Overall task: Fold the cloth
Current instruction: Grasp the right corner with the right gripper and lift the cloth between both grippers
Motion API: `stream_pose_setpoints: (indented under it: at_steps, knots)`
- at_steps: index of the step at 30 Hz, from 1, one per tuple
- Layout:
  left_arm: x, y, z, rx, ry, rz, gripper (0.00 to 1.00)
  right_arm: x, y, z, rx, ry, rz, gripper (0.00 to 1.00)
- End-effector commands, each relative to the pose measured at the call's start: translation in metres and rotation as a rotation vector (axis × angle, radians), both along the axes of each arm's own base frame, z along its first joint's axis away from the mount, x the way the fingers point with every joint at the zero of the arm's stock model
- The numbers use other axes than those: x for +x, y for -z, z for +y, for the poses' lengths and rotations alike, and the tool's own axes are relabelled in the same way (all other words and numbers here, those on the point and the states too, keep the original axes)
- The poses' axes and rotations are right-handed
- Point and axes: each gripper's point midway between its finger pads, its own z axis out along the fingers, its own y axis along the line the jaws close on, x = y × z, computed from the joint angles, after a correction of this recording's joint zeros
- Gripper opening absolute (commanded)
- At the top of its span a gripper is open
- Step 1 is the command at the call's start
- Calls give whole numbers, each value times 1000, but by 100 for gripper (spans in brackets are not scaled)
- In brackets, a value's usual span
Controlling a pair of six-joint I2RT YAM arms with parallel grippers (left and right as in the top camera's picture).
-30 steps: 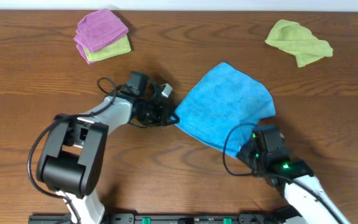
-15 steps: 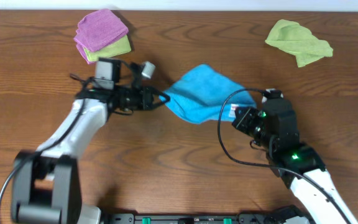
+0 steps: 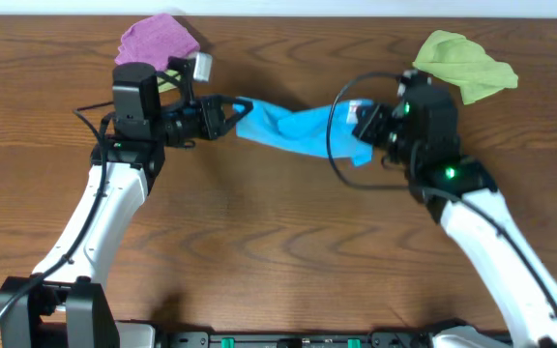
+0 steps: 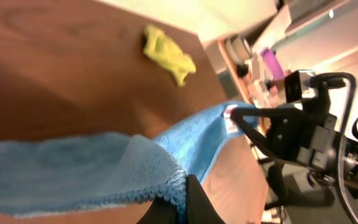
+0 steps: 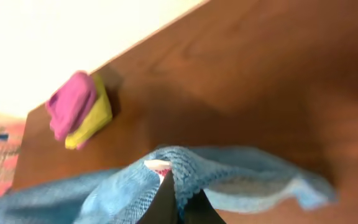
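Observation:
The blue cloth [image 3: 298,129] hangs stretched in the air between my two grippers, above the back of the table. My left gripper [image 3: 237,108] is shut on its left corner; the left wrist view shows the hem [image 4: 166,186] pinched between the black fingers [image 4: 184,205]. My right gripper [image 3: 364,135] is shut on its right corner; the right wrist view shows the corner with a white tag [image 5: 157,165] pinched in the fingers [image 5: 180,202]. The cloth [image 5: 229,177] sags a little between them.
A folded pink cloth on a yellow-green one [image 3: 158,48] sits at the back left, just behind my left arm. A crumpled yellow-green cloth [image 3: 464,63] lies at the back right, close to my right arm. The table [image 3: 278,251] is brown wood.
Both grippers have lifted the blue cloth off the table and carried it toward the back, pulling it from a spread shape into a hanging band.

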Motion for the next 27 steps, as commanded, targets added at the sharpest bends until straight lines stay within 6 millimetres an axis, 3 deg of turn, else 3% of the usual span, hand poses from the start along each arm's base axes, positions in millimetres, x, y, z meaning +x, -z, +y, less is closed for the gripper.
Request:
stream_pose_setpoints:
  at_steps: [1,6,13,20,27]
  knots:
    - [16,-13,9,-14,-83,-2,6,23,-16,-7,-48,-13,-54,1]
    - [30,-10,18,18,-166,-23,5,51,-26,-18,-60,12,-71,2]
    - [59,-12,16,7,-172,-43,6,73,-29,-17,-77,7,-87,2]
    - [94,-33,10,-9,-147,-93,6,94,-31,-24,-79,27,-104,2]
    - [95,-39,11,15,-116,-105,6,109,-57,-38,-96,40,-159,1]
